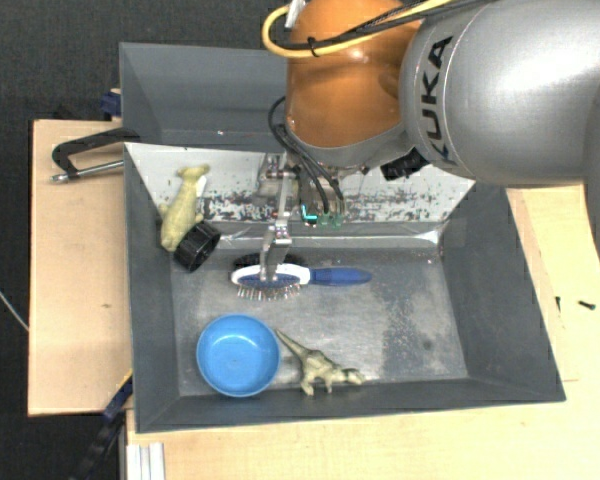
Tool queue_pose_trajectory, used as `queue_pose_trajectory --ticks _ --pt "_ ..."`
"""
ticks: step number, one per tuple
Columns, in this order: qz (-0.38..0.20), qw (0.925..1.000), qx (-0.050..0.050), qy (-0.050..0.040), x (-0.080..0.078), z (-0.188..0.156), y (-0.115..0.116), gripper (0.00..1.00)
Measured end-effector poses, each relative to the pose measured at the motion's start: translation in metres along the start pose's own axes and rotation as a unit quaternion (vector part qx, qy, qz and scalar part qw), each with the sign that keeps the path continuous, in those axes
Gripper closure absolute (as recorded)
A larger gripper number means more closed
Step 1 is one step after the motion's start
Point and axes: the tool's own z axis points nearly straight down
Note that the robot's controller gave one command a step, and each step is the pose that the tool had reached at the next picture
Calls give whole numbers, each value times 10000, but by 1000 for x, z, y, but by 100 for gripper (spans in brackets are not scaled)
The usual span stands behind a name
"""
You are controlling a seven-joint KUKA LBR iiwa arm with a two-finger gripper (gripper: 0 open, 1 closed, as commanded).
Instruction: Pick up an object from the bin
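I have the end effector (pixel 276 266) down at the centre of the bin (pixel 420 318). Its tip is at the bristle head of a brush (pixel 332 277) with a white head and a blue handle. The brush lies flat on the floor, handle pointing toward the right of the frame. From this angle I cannot tell whether the end effector is wide or narrow, nor whether it has the brush yet

I judge the brush light and stiff: hard plastic, smooth and probably a little slippery along the handle, with bristles that give under pressure. I would take it across the solid back of the head or at the neck where the handle begins. The bristles themselves would squash and let it twist

Room is fair. The floor to the right of the handle is bare. A black cylinder (pixel 196 245) and a yellow soft toy (pixel 183 206) lie at upper left, near the head but apart from it. A blue bowl (pixel 238 356) and a small dinosaur figure (pixel 322 372) sit lower in the frame by the front wall. The back wall rises just behind the brush, so I would lift straight up
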Motion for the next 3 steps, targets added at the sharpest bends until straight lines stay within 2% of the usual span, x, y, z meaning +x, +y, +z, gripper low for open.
queue_pose_trajectory --ticks 1,2,3 --pt "-521 9986 8 5 41 146 24 0" --pt "-506 9987 -8 -42 38 141 24 100" --pt "-729 9973 -16 -115 35 -13 18 100"
